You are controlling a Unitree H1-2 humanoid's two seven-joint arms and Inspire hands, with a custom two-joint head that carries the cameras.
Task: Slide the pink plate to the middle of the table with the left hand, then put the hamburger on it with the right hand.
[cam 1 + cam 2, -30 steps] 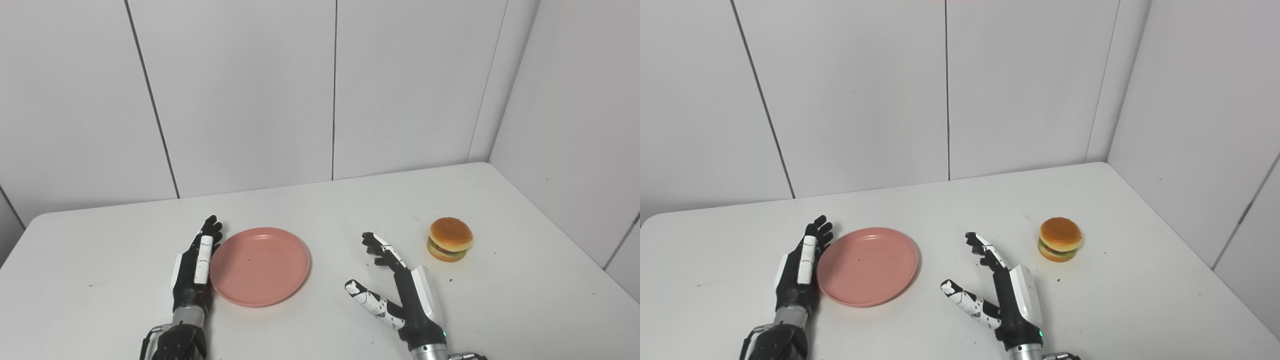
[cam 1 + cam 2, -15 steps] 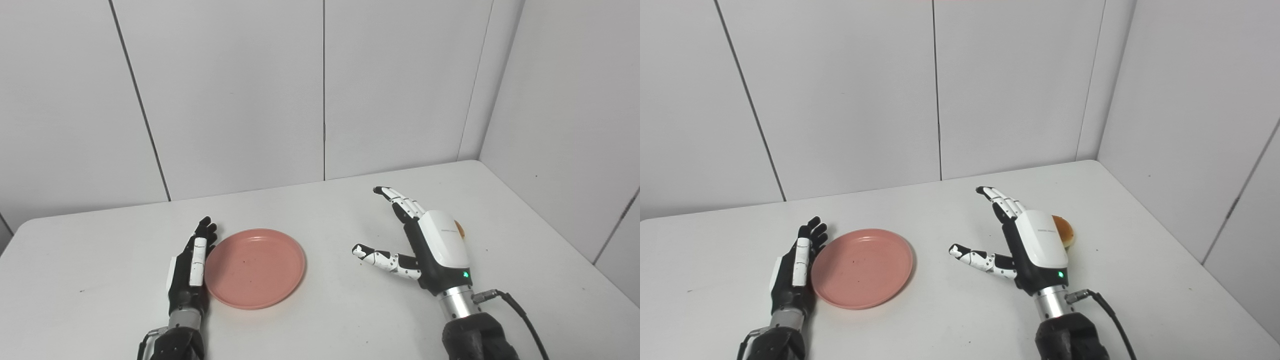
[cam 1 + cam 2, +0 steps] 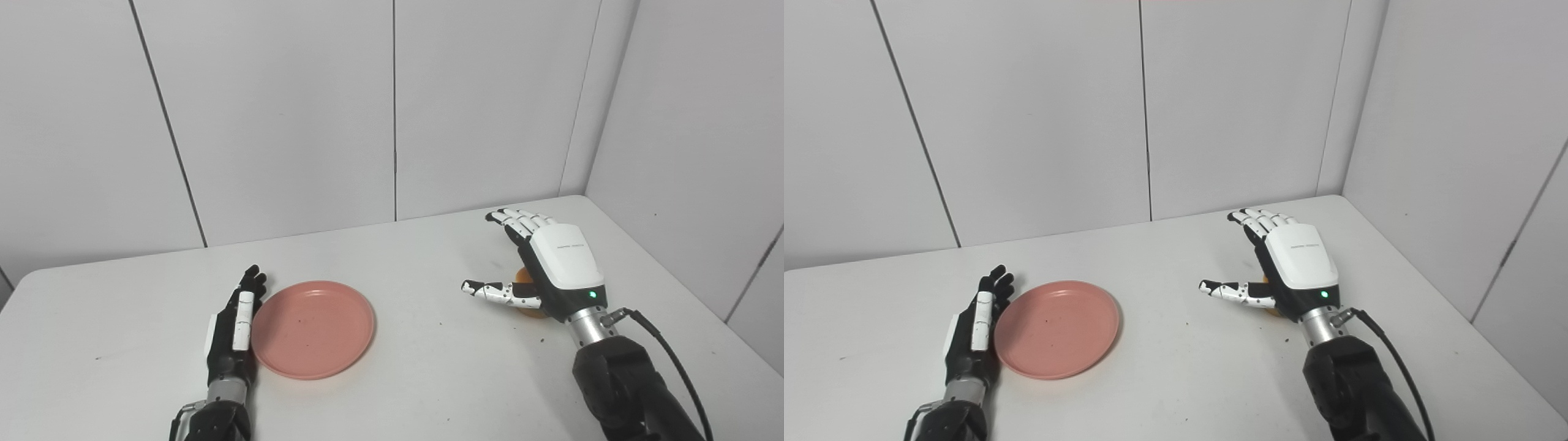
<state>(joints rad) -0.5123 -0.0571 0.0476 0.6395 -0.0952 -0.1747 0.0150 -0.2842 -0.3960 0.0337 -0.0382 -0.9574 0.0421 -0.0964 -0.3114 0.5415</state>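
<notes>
The small toy hamburger with an orange bun (image 3: 524, 277) lies directly beneath the palm of the right hand (image 3: 554, 269), almost wholly hidden by it; only slivers of bun show above and below the thumb, on the wrist side of the spread fingers (image 3: 513, 219). That is the relation the coming grasp turns on: the hamburger is under the hand, so the move is downward and closing, not sideways. The hamburger is round, with no long axis to line up with. The right hand is far nearer to it than the left, which is well apart across the white table (image 3: 429, 380).

The right hand hangs palm-down over the hamburger, fingers reaching away from the wrist and apart, thumb stuck out to its inner side; it is released and grasps nothing. Whether the palm touches the bun cannot be told.

The shallow round pink plastic plate (image 3: 312, 327) lies flat just beside the left hand (image 3: 236, 334), on its thumb side, its rim touching or nearly touching the hand's edge. The left hand lies on edge on the table with fingers straight, also released. Judging by its place, the plate looks slid in already, still somewhat left of centre
</notes>
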